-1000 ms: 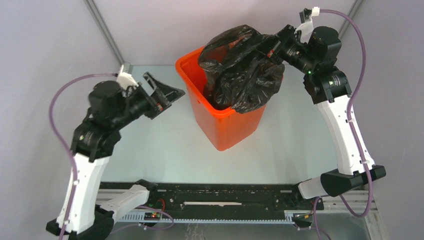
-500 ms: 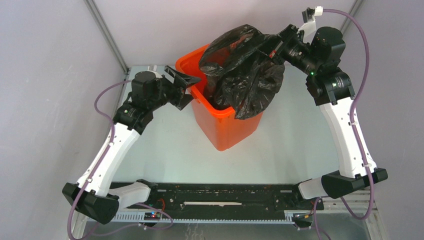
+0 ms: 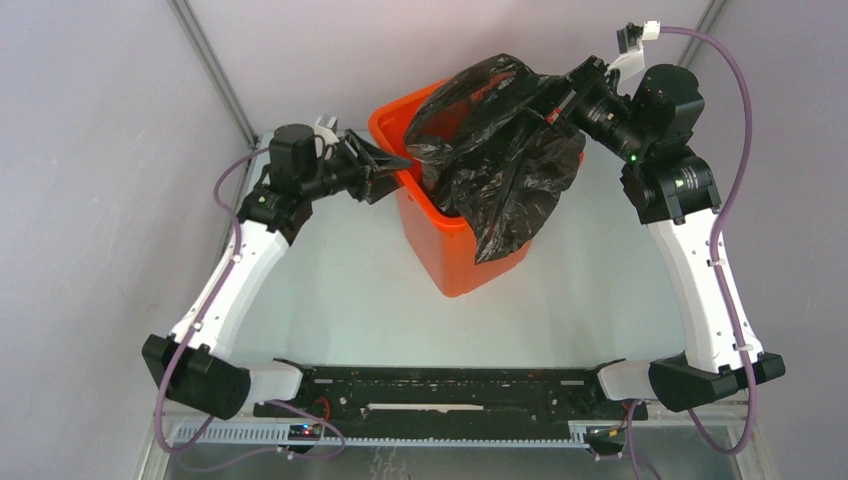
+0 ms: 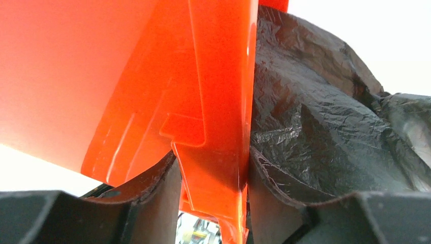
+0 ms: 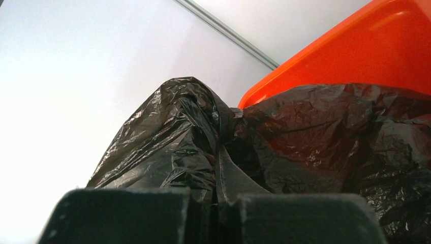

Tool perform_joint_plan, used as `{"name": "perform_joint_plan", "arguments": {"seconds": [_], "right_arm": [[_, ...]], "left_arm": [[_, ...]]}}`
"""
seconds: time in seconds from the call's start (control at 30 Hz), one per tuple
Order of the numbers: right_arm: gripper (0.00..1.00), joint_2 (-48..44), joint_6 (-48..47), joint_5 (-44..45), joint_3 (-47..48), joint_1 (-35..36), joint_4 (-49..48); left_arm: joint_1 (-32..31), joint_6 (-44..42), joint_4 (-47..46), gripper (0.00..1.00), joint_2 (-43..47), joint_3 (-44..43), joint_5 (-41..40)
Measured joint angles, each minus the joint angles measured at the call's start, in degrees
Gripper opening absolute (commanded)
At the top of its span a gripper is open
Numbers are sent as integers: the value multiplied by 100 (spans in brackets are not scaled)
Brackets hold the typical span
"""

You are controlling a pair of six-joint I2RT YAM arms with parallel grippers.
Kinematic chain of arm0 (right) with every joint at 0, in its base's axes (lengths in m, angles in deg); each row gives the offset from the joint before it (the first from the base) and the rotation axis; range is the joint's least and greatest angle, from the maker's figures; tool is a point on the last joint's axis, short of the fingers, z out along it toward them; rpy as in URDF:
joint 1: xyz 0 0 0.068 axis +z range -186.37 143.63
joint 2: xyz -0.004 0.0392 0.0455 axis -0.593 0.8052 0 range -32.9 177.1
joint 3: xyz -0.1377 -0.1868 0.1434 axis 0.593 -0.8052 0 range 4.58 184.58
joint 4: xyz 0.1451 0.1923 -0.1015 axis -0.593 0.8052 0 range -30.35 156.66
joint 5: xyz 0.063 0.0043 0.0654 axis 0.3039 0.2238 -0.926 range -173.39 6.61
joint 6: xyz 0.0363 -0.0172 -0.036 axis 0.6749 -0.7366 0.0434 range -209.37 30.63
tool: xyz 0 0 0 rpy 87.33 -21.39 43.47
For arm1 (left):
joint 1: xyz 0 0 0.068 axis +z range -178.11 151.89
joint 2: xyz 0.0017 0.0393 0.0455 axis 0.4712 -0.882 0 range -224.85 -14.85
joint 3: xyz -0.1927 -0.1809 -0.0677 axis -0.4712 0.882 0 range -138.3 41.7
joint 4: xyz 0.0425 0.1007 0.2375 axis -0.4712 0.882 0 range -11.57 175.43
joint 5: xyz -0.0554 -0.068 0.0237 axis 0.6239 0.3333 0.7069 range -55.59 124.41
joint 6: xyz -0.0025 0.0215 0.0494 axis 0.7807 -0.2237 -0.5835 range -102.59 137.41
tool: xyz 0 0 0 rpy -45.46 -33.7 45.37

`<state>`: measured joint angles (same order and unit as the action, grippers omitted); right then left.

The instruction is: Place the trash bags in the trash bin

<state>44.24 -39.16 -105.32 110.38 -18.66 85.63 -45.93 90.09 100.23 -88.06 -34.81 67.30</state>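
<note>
Now, your L arm reaches long from its near-left base, wrist roughly level, left gripper clamped on the left rim of the trash bin: one finger outside, one inside by the film. Your R arm stands tall from the near-right base, elbow bent, right gripper pinched tight on the trash bag, holding its top above the bin. The rest sits inside and drapes over the near-right rim. Bin stands mid-width, toward the far edge of the pale table. Grey walls around, black rail along the near edge.
</note>
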Motion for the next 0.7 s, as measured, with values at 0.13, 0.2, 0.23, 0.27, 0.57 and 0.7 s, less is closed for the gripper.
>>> {"name": "perform_joint_plan", "arguments": {"seconds": [0.13, 0.2, 0.23, 0.27, 0.57, 0.7], "right_arm": [[0, 0, -37, 42, 0, 94, 2], [0, 0, -50, 46, 0, 162, 2], [0, 0, -61, 44, 0, 195, 2], [0, 0, -66, 44, 0, 227, 2], [0, 39, -181, 109, 55, 295, 109], [0, 44, -258, 192, 92, 295, 201]], "left_arm": [[46, -494, 592, 2, -494, -686, 501], [44, -815, 1008, 2, -741, -1091, 686], [44, -957, 1185, 4, -828, -1246, 750], [44, -1058, 1314, 7, -894, -1364, 798], [35, -1729, 2253, 73, -1285, -2173, 866], [79, -2050, 2385, 86, -1270, -2400, 791]]}}
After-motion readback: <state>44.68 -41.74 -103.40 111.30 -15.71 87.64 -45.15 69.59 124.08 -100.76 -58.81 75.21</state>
